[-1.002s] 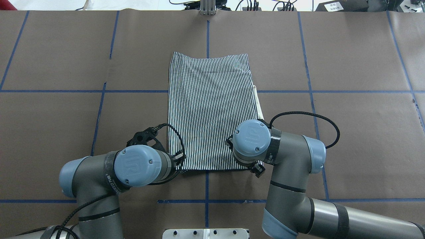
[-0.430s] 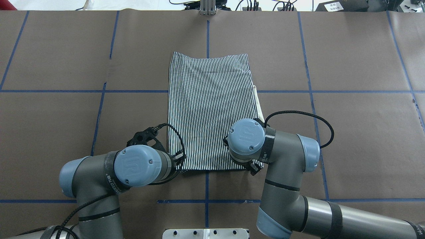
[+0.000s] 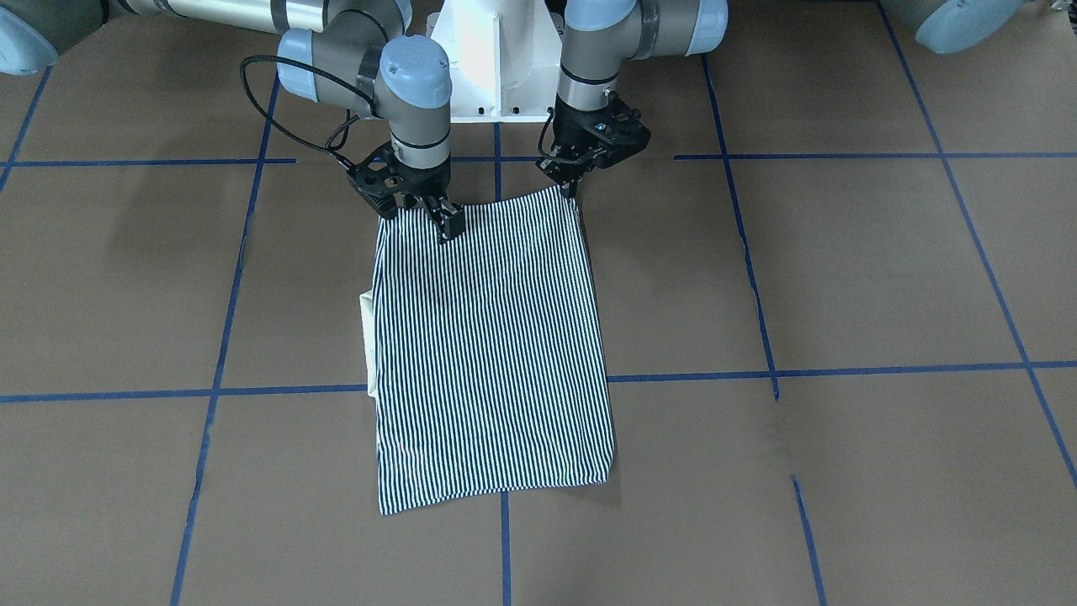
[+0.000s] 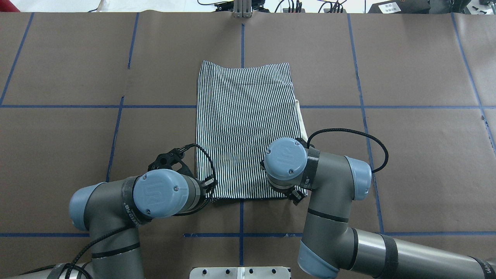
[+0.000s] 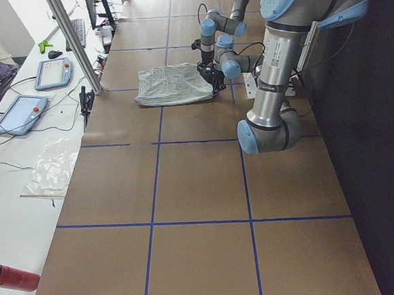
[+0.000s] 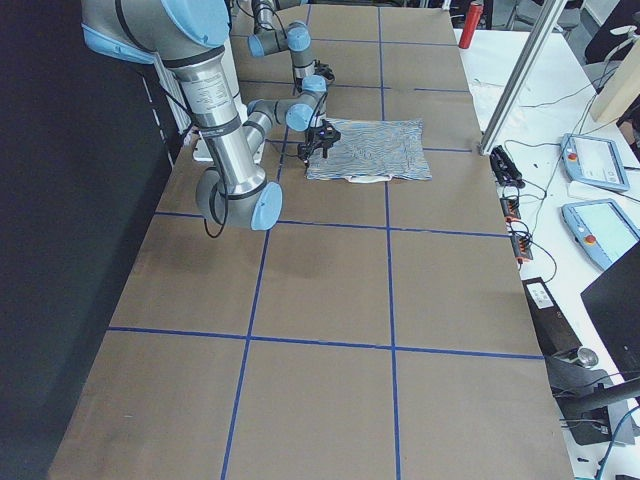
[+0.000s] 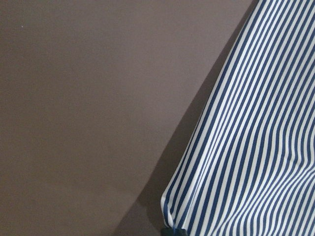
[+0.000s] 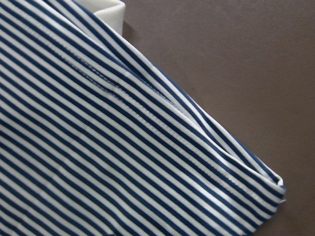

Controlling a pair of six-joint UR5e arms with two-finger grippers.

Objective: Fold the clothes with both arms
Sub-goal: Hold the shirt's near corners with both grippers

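The striped polo shirt point(image 4: 244, 128) lies folded into a rectangle on the brown table; it also shows in the front view point(image 3: 488, 353). Its cream collar point(image 3: 367, 337) sticks out at the side by my right arm. My left gripper point(image 3: 575, 188) is shut on the shirt's near corner, which the left wrist view point(image 7: 170, 223) shows slightly raised. My right gripper point(image 3: 429, 220) looks open, with one finger point(image 3: 450, 225) over the shirt's near edge beside the other near corner point(image 8: 278, 184). In the overhead view both grippers are partly hidden under the wrists.
The white pedestal base point(image 3: 496, 59) stands close behind both grippers. Blue tape lines point(image 4: 155, 106) grid the table. A metal post point(image 4: 242, 9) stands at the far edge. A side bench holds teach pendants point(image 5: 20, 113) and a red can point(image 5: 9, 277).
My right arm's wrist has shifted left and slightly away from the base, further over the shirt's near right corner. The left arm and the shirt have not moved.
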